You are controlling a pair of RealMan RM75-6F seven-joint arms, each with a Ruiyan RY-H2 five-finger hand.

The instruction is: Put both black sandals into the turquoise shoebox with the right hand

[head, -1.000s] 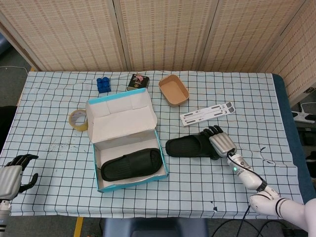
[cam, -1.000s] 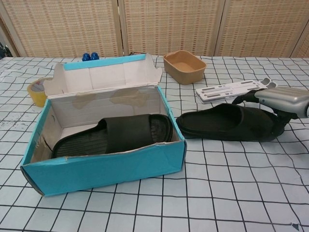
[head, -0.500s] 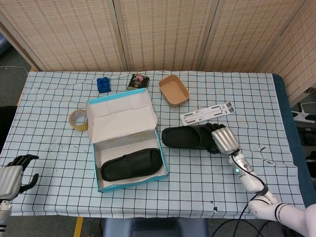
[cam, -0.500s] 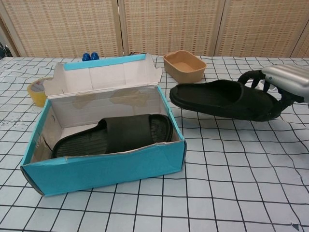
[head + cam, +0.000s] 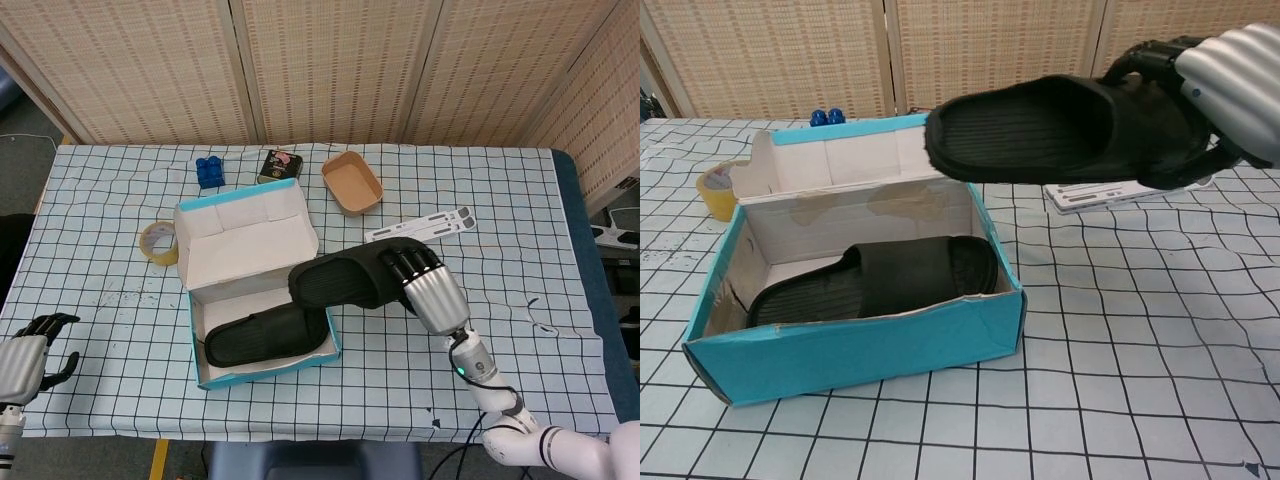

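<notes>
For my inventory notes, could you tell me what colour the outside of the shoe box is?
Turquoise blue outside on the shoe box, seen best in the chest view.

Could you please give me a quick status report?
Right hand holds black rubber slipper above blue cardboard shoebox. Left hand idle, open. Nothing blocking.
</notes>
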